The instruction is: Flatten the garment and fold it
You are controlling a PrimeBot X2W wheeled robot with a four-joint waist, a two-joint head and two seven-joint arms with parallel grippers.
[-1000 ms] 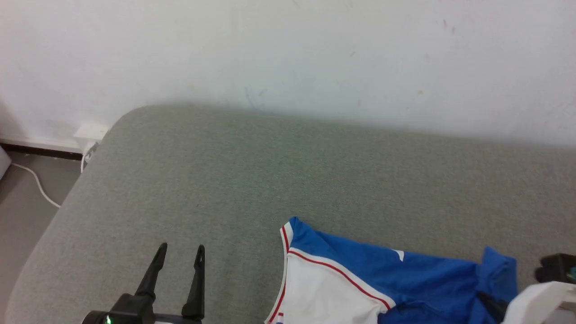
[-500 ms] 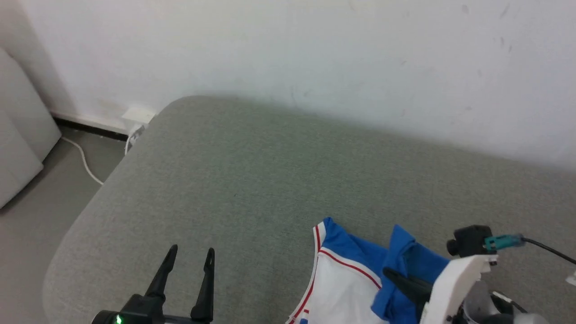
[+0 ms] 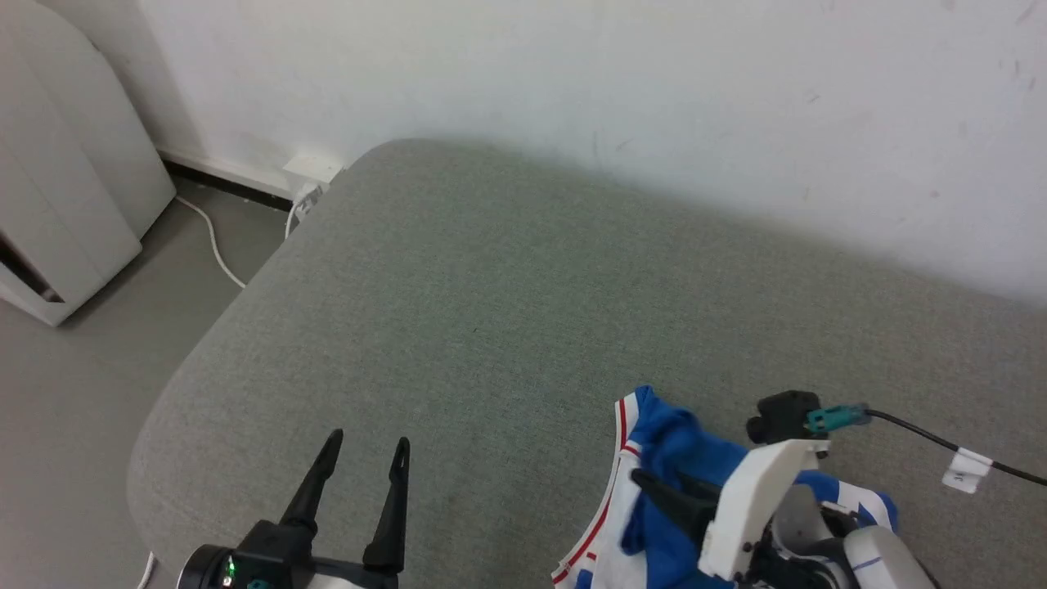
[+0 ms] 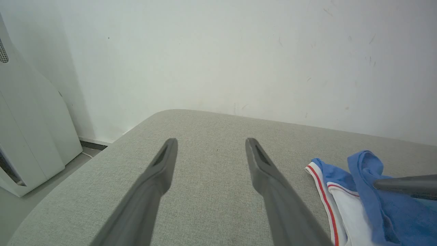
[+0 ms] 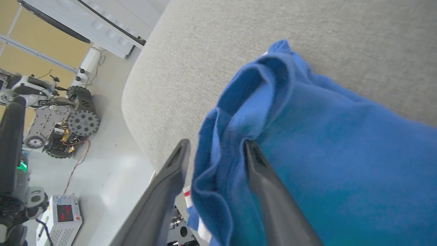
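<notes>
The right wrist view shows more plainly than the head view that the right gripper's [image 5: 215, 143] fingers stand apart, with a bunched blue fold of the garment [image 5: 324, 153] between them. The left wrist view shows the left gripper [image 4: 210, 140] spread wide over bare cushion [image 4: 205, 205]. The garment lies crumpled on the cushion's near side, right of the left gripper; a white cabinet [image 3: 57, 188] and a cable [image 3: 214, 245] sit beyond the left edge.

text: none legible | floor instrument [image 5: 63, 218]: red display digits, too small to read
</notes>
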